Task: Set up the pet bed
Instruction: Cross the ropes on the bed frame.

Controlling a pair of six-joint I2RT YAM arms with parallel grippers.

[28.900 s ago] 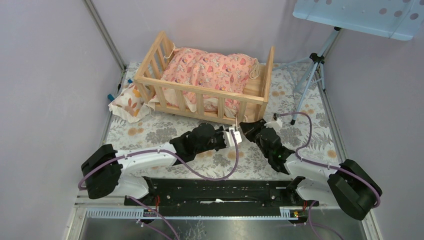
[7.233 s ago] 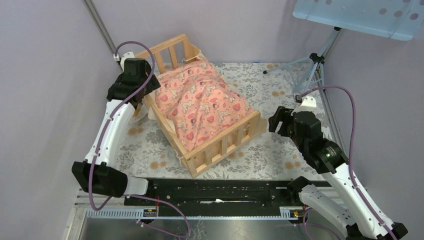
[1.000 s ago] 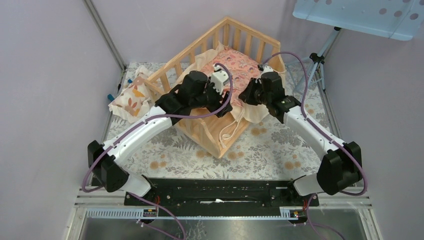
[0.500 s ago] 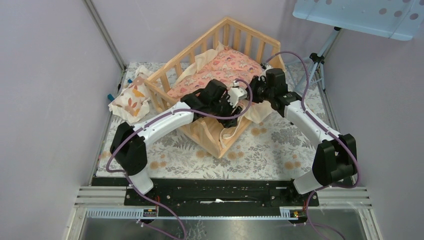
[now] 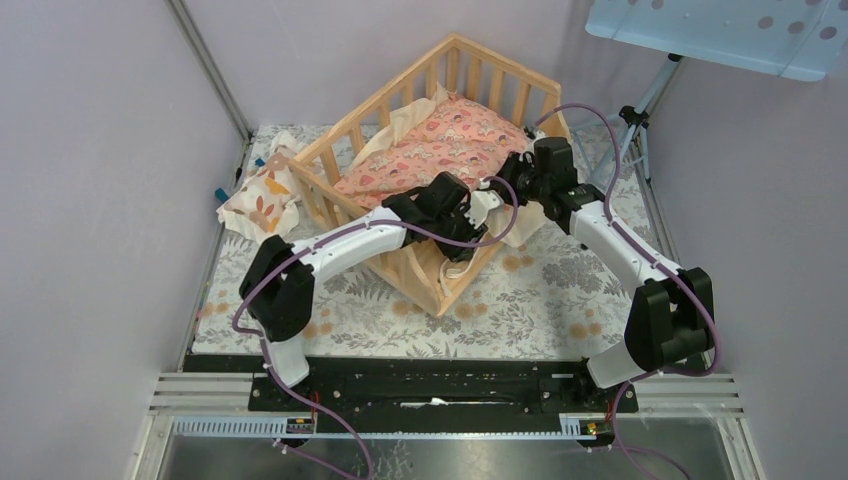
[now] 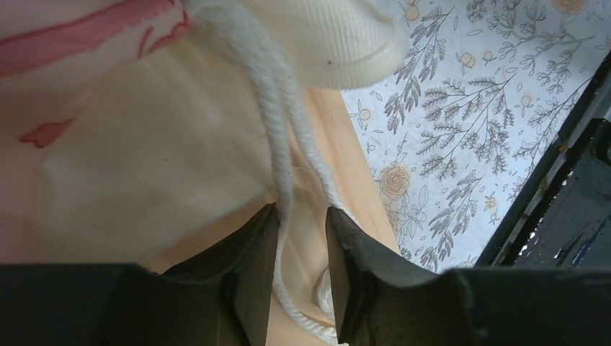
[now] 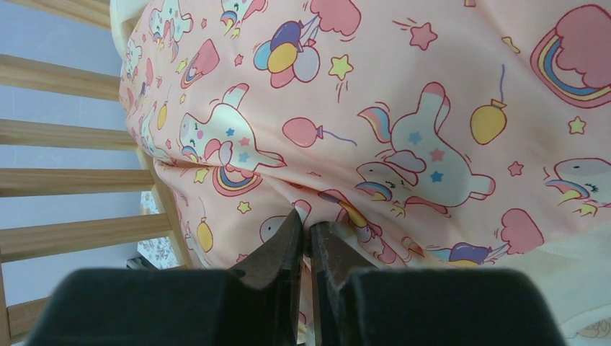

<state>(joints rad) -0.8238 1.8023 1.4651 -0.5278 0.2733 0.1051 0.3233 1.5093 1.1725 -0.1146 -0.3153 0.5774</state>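
Progress: bed (image 5: 425, 272) sits at back-centre of surface (image 5: 560, 290), turned corner-on, open end facing near-right. Cushion (image 5: 440, 150) is inside the frame and looks mostly flat. Its cream edge (image 6: 144, 166) and tie cord (image 6: 277, 137) spill over the open end, so that corner isn't seated. Pillow (image 5: 258, 195) lies outside, just beside the bed's left rail on the surface, not in the bed yet.

Est. a bit past halfway. Left to do, by my reading: settle the cushion's near corner, sort the cords, move the pillow in.

L hand (image 5: 468, 215): over the open end of the bed, at the cushion's near-right corner. Wrist view shows jaws part-way apart w/ the cord running through the gap and bare bed plank directly below. Cord doesn't look pinched; nothing held as far as I can see.

R hand (image 7: 308, 238): on the right side of the bed, tips down on the cushion top. Jaws nearly together and appear to nip a small fold of the pink fabric. Slatted rail shows to its left in the wrist view.

Bed vs hands: frame lies under and between both hands. Neither one has hold of the wood, and both are working on the cushion end nearest the arms.
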